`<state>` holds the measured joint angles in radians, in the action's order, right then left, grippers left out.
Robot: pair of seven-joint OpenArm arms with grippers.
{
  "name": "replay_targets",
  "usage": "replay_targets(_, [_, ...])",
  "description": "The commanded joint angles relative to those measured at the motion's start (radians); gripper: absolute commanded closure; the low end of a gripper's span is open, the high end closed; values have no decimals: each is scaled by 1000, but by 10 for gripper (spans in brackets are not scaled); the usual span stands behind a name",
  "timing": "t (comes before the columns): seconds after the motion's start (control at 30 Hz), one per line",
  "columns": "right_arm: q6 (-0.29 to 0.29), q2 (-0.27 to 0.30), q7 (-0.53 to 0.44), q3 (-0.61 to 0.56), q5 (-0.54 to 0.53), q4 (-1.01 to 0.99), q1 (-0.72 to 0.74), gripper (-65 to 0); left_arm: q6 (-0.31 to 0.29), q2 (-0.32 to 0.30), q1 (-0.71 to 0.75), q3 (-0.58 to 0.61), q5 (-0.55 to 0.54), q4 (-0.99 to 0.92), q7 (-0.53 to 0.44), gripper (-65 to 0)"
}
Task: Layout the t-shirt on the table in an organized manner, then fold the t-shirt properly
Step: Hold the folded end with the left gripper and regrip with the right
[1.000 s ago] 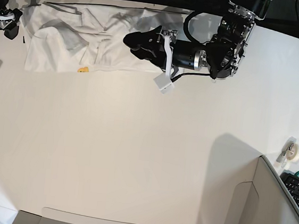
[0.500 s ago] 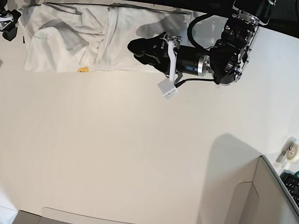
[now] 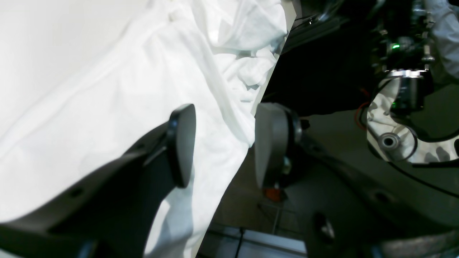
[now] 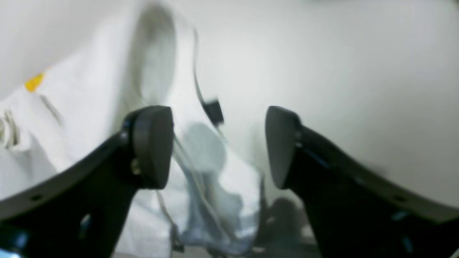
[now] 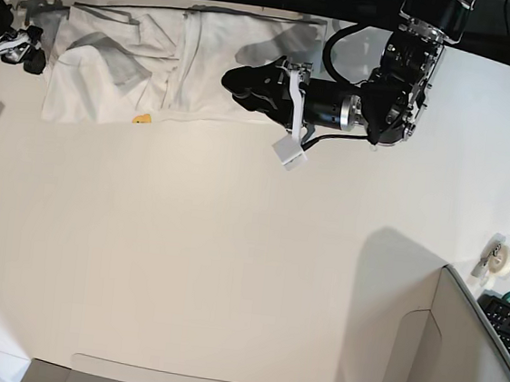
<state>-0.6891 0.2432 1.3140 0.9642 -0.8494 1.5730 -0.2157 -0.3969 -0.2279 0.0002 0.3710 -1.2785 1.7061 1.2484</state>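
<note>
White t-shirt (image 5: 159, 62) lies crumpled, long axis left-right along table (image 5: 228, 270) top edge; both grippers (image 3: 222, 147) (image 4: 218, 147) released.

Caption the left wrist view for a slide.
Open left gripper poised over the rumpled white t-shirt at the table's far edge.

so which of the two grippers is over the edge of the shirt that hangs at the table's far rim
The left gripper: its open jaws straddle the t-shirt edge at the table rim. The right gripper, also open, hovers over cloth near the black tag.
</note>
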Motion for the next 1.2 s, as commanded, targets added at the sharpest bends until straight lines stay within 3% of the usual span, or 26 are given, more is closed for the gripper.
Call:
replay_targets(0.0, [-9, 25, -11, 5, -29, 2, 6, -429, -7, -1, -13, -5, -25, 13, -17, -247])
replay_targets(0.2, [-9, 41, -11, -27, -130, -19, 11, -439, -6, -1, -13, -5, -19, 13, -19, -247])
replay_targets(0.47, [-9, 45, -11, -73, -232, -119, 17, -440, -6, 6, -9, -7, 106, 13, -19, -247])
replay_targets(1.17, [-9, 9, 16, -136, -238, -178, -14, -439, -6, 6, -13, -5, 110, 13, -19, -246])
